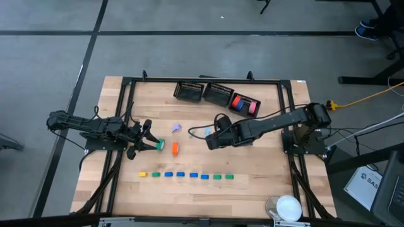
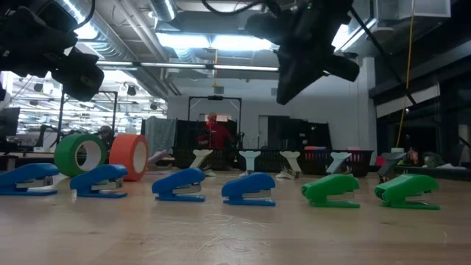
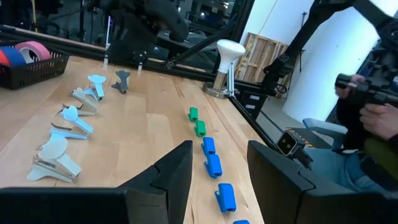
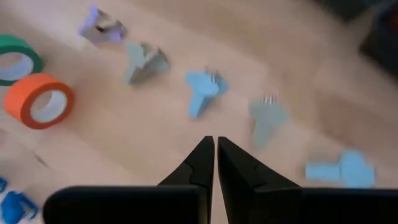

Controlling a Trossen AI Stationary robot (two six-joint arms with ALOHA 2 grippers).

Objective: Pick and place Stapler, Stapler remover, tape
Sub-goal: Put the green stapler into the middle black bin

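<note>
Two arms work over a sorting bench (image 1: 265, 189) strewn with desk supplies. The left gripper (image 1: 150, 142) is raised at about 9 o'clock from the bench's middle, its jaws spread wide with nothing between them, just beside a green tape roll (image 1: 160, 145). An orange tape roll (image 1: 175, 148) stands next to the green one, on its 3 o'clock side. The right gripper (image 4: 216, 152) hangs above the middle of the bench with its jaws pressed all but together and empty, over a scatter of pastel staple removers (image 4: 202, 93).

A row of staplers (image 1: 186, 175) (one yellow, three green, the rest blue) lines the 6 o'clock edge. Three black baskets (image 1: 188, 92) wait at 12 o'clock, and the one nearest 1 o'clock holds red and pink rolls.

The tape rolls look light and stiff, but both stand on edge and would likely roll if nudged. A pinch through the ring wall, one jaw inside the core, seems the surest hold. The staplers appear to be small, hard, smooth plastic, likely to skate on the wood, so the flat sides of the body are the place to squeeze. The removers look light and springy, best taken across the broad handle rather than by the claws.
</note>
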